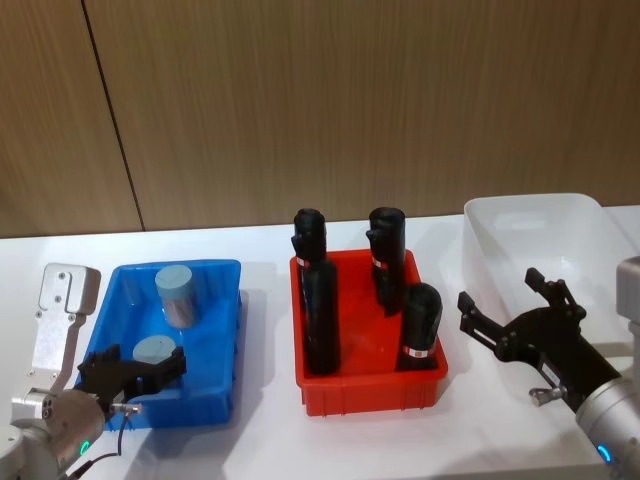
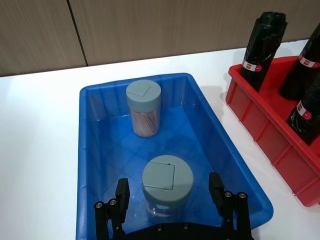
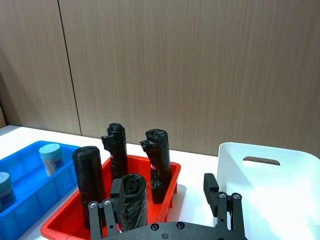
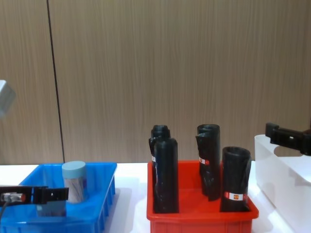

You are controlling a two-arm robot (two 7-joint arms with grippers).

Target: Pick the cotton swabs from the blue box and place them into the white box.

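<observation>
Swab tub [image 2: 167, 178] between spread fingers of left pincer [image 2: 168, 186], inside blue box [image 2: 97, 150]

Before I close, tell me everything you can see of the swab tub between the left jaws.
The near tub is a small clear plastic cylinder under a flat pale grey-blue round lid with a square flap outlined in it. It stands upright on the floor of the blue box, at its near end, apart from the second tub. The left gripper brackets it with jaws open, a gap on each side.
</observation>
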